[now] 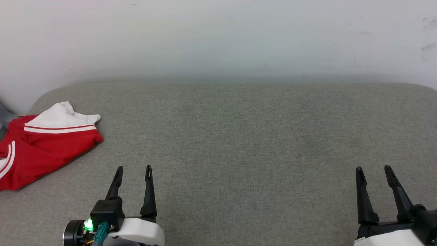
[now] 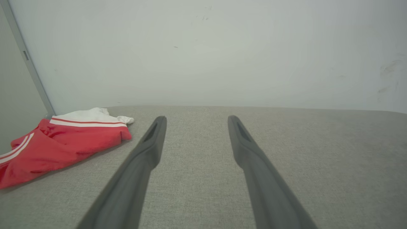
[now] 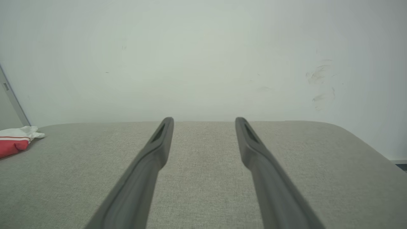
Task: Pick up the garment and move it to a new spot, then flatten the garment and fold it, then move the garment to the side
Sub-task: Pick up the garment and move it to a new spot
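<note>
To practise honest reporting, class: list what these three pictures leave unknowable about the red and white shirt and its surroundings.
- Garment, head view: left picture edge cuts it off; full outline unknown.
- Its other faces, left wrist view: fabric folded over itself hides them.
- Right wrist view: a corner shows; the left edge cuts the rest.
- Grey object, head view: sliver at the left edge, unidentifiable.

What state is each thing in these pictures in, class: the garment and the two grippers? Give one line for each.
garment: rumpled, not laid flat, lying at the left end of the grey surface, held by nothing.
left gripper: open, holding nothing, apart from the garment.
right gripper: open, holding nothing, at the opposite side from the garment.
</note>
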Controlling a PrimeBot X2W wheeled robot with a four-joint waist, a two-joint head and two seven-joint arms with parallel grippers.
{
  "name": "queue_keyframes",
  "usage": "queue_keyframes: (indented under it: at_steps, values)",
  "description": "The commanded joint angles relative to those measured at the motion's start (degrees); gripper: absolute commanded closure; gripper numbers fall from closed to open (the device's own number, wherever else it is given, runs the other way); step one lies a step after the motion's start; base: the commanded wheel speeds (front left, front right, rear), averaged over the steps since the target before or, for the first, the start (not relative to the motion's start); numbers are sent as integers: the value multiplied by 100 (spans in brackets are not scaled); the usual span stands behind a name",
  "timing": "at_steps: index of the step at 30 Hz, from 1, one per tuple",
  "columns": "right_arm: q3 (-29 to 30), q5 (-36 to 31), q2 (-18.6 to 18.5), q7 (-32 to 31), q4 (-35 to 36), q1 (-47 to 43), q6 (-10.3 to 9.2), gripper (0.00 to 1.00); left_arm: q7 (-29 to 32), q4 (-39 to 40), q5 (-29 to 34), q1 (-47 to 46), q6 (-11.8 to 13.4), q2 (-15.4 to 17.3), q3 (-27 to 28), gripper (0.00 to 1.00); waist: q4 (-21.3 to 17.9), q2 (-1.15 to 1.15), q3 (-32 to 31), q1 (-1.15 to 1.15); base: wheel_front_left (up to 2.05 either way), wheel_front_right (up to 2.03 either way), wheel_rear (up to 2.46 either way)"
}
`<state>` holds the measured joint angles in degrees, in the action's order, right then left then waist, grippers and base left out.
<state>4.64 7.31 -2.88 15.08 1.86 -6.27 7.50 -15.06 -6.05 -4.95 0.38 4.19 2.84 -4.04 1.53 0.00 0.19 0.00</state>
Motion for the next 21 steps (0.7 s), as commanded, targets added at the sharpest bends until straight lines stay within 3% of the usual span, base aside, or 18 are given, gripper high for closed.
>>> queue_keyframes:
  at_steps: [1,21]
  values:
    - [0,14,1,14,-9,-72,-2,0,-18,-17,-23,45,-7,7,7,0,1,0,-1,0,0,0,0]
    - [-16,71,1,14,-238,-91,-2,0,-18,-230,-89,-6,-17,7,16,0,40,0,-2,0,0,0,0]
